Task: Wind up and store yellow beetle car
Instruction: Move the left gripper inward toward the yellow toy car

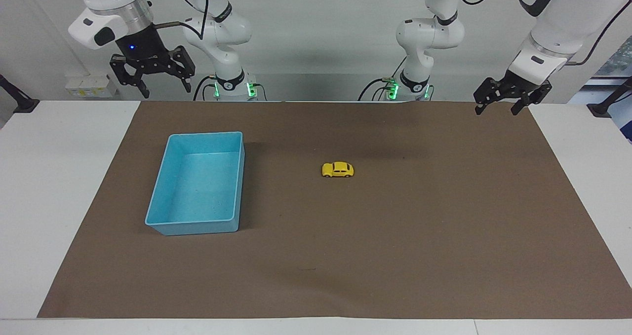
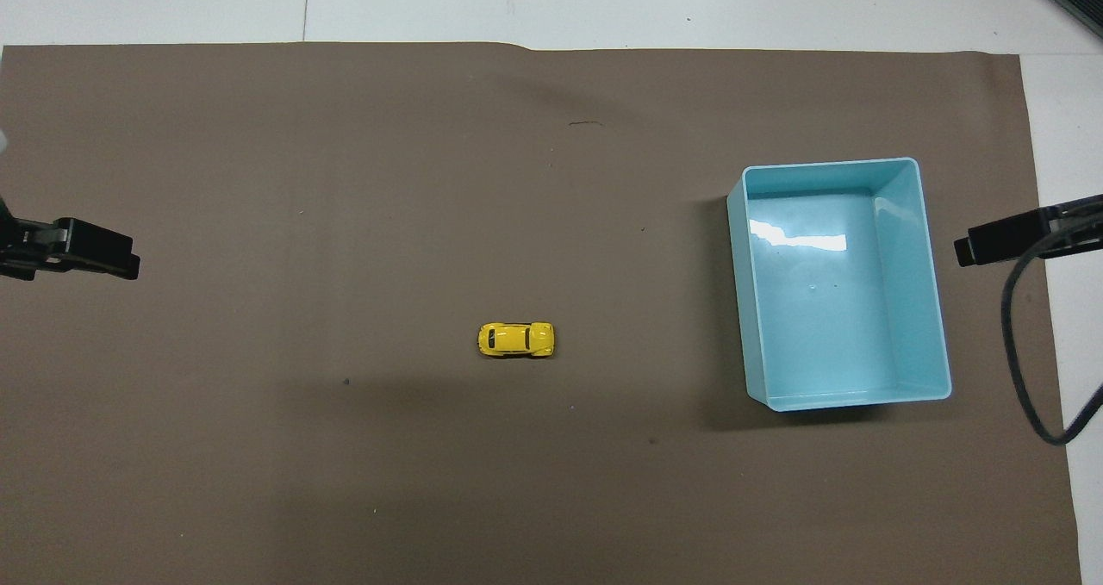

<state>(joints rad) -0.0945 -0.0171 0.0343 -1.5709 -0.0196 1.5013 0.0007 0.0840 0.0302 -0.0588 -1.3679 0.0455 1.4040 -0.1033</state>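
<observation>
Car: yellow beetle car (image 1: pixel 338 169) sits on its wheels on the brown mat (image 1: pixel 395 236) mid-counter, untouched. Blue tray (image 1: pixel 163 221) lies toward the right arm's end. Left end effector (image 1: pixel 511 100) and right end effector (image 1: pixel 152 81) wait raised near the counter's left and right edges, both apparently with fingers spread, holding nothing.

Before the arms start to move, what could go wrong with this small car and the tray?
1. The yellow beetle car is tiny and stands on wheels on the brown mat; a gripper's touch may roll it away.
2. It may bounce out if dropped into the blue tray from high up.
</observation>
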